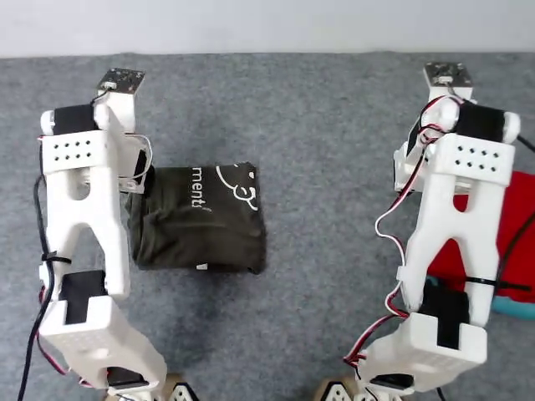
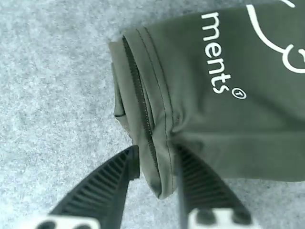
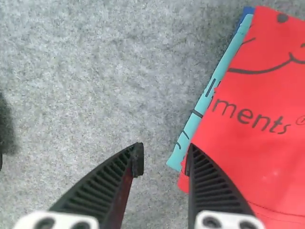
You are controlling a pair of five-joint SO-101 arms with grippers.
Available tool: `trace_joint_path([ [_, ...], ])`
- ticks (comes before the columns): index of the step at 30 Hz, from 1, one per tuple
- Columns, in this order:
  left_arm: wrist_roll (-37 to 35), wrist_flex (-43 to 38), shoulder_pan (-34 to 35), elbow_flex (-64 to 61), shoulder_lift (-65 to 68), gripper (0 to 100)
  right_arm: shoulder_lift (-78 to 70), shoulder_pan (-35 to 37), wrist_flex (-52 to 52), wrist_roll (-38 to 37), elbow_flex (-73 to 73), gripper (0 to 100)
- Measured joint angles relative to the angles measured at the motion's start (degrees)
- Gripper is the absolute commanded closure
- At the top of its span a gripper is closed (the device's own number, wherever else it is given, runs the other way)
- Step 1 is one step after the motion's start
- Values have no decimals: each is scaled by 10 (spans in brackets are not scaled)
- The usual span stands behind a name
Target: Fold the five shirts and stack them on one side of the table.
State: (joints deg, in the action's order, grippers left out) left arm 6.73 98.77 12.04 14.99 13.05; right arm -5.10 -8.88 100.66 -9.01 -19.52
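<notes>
At the left of the grey table [image 1: 326, 150], the left gripper [image 2: 157, 161] stood at the far-left corner of the dark green shirt [image 1: 201, 221]. That shirt lay folded into a thick, roughly square bundle in the left half of the table, printed side up, just beside the left arm in the high view. In the left wrist view the jaws were only narrowly parted, and the folded, stitched edge of the dark green shirt [image 2: 228, 109] ran up between them. The right-hand ribbed finger [image 2: 123, 169] was over the cloth, which was not yet pinched.

The middle of the table was bare grey felt.

At the right, the right gripper [image 3: 163, 160] hung over the table beside the stack at the right edge. Its jaws were spread a moderate way and gripped nothing. The corner of the stack poked into the gap between them, closer to one finger [image 3: 202, 176] than the other; whether that finger touched the cloth could not be told. The red shirt [image 3: 257, 124] lay on top, printed side up, with the teal shirt [image 3: 228, 59] showing as a narrow strip along its edge beneath. In the high view the red shirt [image 1: 520, 221] sat partly under the right arm.
</notes>
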Motion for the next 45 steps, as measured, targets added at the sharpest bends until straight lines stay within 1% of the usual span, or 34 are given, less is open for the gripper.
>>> trace_joint_path([
  [3, 19, 0, 21, -23, -25, 974, 0, 24, 0, 0, 0, 848],
  [5, 40, 0, 53, -44, -54, 974, 0, 50, 0, 0, 0, 848],
  [11, 105, 1, 200, -106, -129, 974, 0, 164, 0, 0, 0, 844],
  [15, 139, 1, 299, -109, -148, 974, -6, 258, 0, 33, 0, 842],
  [17, 149, 1, 335, -109, -149, 974, -29, 305, 0, 53, 0, 810],
  [19, 156, 1, 357, -109, -149, 975, -65, 342, 0, 70, 0, 751],
  [22, 157, 1, 376, -109, -149, 975, -122, 382, 0, 116, -11, 683],
  [25, 159, 1, 389, -109, -149, 976, -183, 405, 0, 156, -74, 682],
  [30, 160, 1, 402, -109, -149, 978, -288, 440, -4, 164, -215, 691],
  [32, 159, 1, 404, -109, -149, 978, -335, 440, -13, 164, -279, 729],
  [35, 161, 1, 404, -109, -149, 978, -407, 437, -51, 156, -371, 825],
  [37, 161, 1, 404, -109, -149, 978, -455, 436, -76, 132, -428, 898],
  [40, 161, 1, 404, -109, -149, 978, -525, 429, -92, 85, -503, 974],
  [45, 161, 1, 404, -113, -149, 978, -614, 418, -93, 32, -596, 989],
])
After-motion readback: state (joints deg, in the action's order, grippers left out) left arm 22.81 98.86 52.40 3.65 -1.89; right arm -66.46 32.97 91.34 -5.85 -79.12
